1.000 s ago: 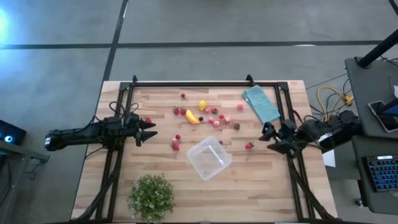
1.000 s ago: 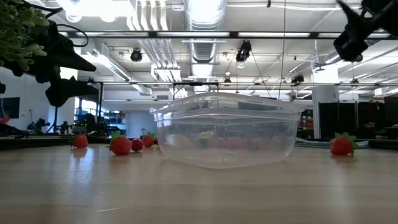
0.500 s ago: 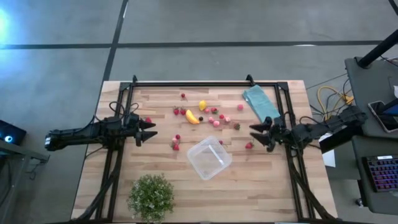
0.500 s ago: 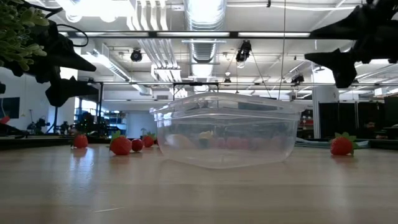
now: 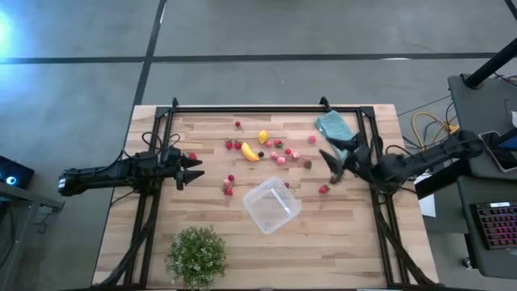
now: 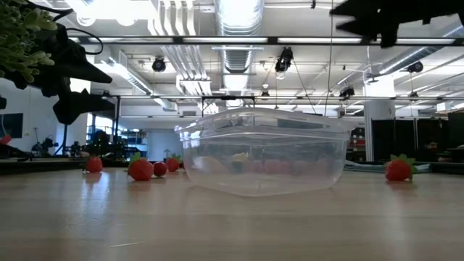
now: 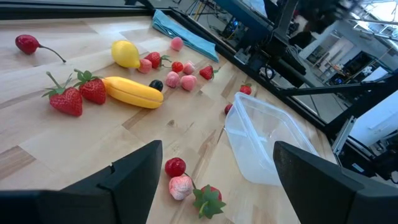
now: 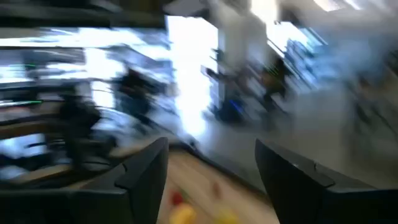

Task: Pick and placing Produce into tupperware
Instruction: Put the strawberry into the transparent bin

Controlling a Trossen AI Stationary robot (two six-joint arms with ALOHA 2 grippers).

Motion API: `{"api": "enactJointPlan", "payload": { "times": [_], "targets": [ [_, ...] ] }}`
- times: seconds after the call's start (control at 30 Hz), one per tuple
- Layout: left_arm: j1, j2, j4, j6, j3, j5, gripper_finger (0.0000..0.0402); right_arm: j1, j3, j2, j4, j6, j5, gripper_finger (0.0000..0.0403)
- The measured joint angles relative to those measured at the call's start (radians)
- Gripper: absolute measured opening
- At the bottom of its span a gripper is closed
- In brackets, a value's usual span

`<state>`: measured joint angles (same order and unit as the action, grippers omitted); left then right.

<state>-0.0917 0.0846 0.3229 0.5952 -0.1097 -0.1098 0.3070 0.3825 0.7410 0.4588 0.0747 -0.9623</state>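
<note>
On the wooden table (image 5: 161,242) the clear tupperware (image 5: 271,205) sits empty amid scattered strawberries, while the right end effector (image 5: 333,155), fingers spread, hangs near the teal cloth (image 5: 333,126), apparently approaching a strawberry (image 5: 323,189) that it must descend over.

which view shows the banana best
The left wrist view: the banana lies unobstructed beside two strawberries, its shape and colour clear. The high view shows it as a small yellow-orange sliver. In the low view it is not identifiable behind the tupperware; the right wrist view is blurred.
</note>
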Motion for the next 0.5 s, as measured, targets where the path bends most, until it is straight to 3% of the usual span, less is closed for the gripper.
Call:
{"api": "enactJointPlan", "payload": {
  "times": [0.07, 0.17, 0.27, 0.37, 0.5],
  "targets": [
    [0.000, 0.000, 0.000, 0.000, 0.000, 0.000, 0.0293, -0.019, 0.086, 0.011, -0.319, 0.270, -0.005, 0.0233],
    [0.000, 0.000, 0.000, 0.000, 0.000, 0.000, 0.0293, -0.072, 0.229, 0.050, -0.830, 0.557, 0.225, 0.0233],
    [0.000, 0.000, 0.000, 0.000, 0.000, 0.000, 0.0293, -0.116, 0.336, 0.114, -1.187, 0.713, 0.433, 0.0233],
    [0.000, 0.000, 0.000, 0.000, 0.000, 0.000, 0.0293, -0.134, 0.413, 0.165, -1.370, 0.751, 0.463, 0.0233],
    [0.000, 0.000, 0.000, 0.000, 0.000, 0.000, 0.0293, -0.141, 0.475, 0.214, -1.431, 0.751, 0.466, 0.0233]
  ]
}}
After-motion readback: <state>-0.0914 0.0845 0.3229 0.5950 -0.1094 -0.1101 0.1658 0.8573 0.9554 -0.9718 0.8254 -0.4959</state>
